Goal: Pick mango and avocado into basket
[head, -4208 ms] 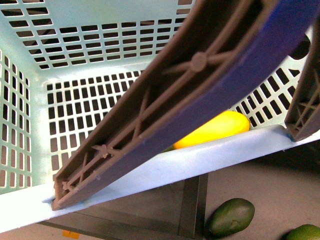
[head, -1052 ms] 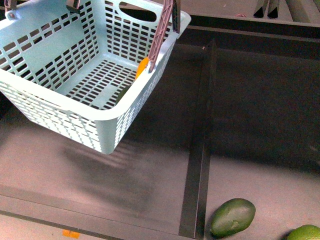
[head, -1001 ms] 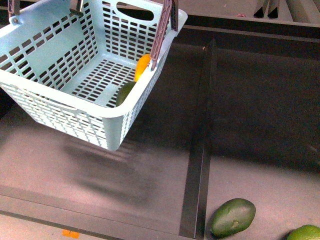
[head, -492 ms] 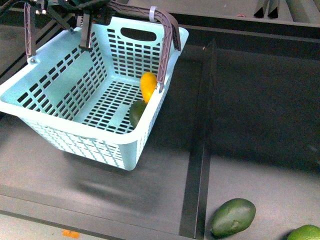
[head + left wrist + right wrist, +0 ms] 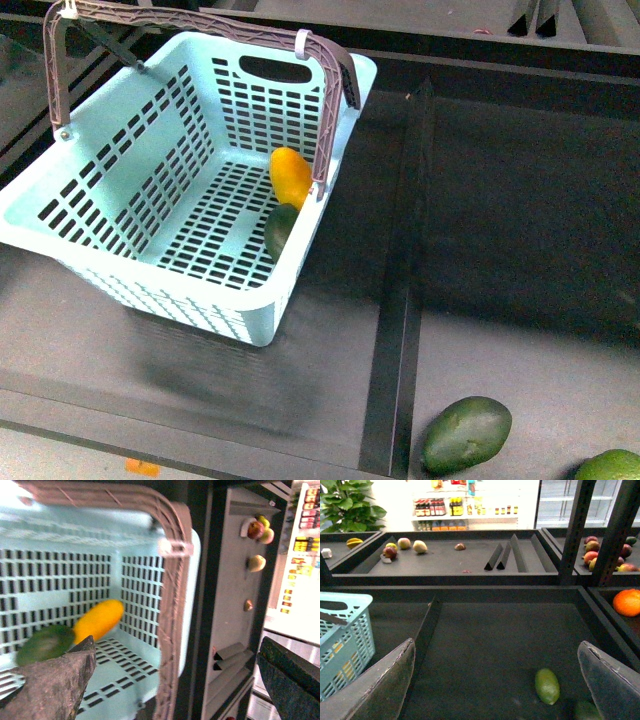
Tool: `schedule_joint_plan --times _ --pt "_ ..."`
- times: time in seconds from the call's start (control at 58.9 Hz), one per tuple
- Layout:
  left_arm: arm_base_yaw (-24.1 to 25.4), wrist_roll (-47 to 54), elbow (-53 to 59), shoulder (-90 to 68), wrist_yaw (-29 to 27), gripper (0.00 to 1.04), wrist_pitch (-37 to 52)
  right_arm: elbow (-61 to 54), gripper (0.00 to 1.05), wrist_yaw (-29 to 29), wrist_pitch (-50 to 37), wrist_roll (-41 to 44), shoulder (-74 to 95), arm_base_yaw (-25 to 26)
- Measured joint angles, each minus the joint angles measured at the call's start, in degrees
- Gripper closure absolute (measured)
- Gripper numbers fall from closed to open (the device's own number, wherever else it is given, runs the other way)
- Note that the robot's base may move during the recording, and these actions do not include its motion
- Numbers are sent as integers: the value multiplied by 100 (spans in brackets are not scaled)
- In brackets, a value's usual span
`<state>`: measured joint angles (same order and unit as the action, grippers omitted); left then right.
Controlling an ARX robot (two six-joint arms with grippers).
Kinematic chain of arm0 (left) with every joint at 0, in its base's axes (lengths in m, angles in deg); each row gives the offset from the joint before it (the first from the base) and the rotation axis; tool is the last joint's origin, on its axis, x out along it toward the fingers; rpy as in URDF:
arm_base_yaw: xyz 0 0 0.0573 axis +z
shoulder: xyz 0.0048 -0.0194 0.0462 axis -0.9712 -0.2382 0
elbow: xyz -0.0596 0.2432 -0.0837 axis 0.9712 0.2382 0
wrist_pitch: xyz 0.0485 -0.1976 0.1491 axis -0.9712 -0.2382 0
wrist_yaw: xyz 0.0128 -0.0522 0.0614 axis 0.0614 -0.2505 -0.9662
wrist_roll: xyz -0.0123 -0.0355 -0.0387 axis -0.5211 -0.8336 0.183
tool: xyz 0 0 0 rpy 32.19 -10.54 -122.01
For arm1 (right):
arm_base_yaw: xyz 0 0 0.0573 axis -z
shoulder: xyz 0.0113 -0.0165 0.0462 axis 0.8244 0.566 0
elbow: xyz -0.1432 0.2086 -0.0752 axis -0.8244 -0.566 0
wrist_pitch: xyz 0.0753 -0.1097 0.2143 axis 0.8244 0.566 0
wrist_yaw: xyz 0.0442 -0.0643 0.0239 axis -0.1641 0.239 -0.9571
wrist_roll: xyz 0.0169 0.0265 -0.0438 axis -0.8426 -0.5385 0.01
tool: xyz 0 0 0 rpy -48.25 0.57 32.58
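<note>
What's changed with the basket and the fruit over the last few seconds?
The basket has swung away from the front camera and come down onto the dark shelf, level now instead of tilted. The mango and avocado rolled along its floor but remain inside against one wall. The left tool is open, so the handle looks released. The two green fruits on the shelf nearby haven't moved.

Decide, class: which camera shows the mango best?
The left wrist view: the mango lies whole and large inside the basket. The front view shows it smaller, partly behind the handle. The right wrist view shows only bits of it through the basket's slots.
</note>
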<state>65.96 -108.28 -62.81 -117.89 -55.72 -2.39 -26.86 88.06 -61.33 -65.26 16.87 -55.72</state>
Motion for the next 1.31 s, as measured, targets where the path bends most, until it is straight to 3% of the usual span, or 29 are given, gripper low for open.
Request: schedule_joint_plan --times 0.221,0.271,0.288,0.322,0.373,0.441,0.543,0.628,0.763,0.814,0.984,1.306 --pt "20 262 55 160 28 8 11 0 9 0 0 0 0 0" --pt "50 1989 1012 275 203 22 2389 0 9 2 0 0 0 0" --pt "70 2997 1475 339 238 27 3362 0 9 2 0 0 0 0" --pt "114 3993 2041 448 293 34 4419 0 9 2 0 0 0 0" --pt "205 5574 2719 684 343 45 5584 0 9 0 0 0 0 0" --pt "326 7195 3324 1128 380 59 6400 0 9 0 0 0 0 0" --pt "435 8183 4015 1690 518 82 6647 0 9 2 0 0 0 0" --pt "509 8443 4559 2037 623 102 6673 0 9 2 0 0 0 0" --pt "654 8559 5224 2791 719 102 6666 0 9 0 0 0 0 0" --pt "868 8583 5462 3104 1051 102 6570 0 9 0 0 0 0 0" --pt "1008 8592 6194 3921 1088 102 6487 0 9 2 0 0 -2 0" --pt "1008 8607 6568 5672 1093 102 5088 0 9 0 0 0 0 0"
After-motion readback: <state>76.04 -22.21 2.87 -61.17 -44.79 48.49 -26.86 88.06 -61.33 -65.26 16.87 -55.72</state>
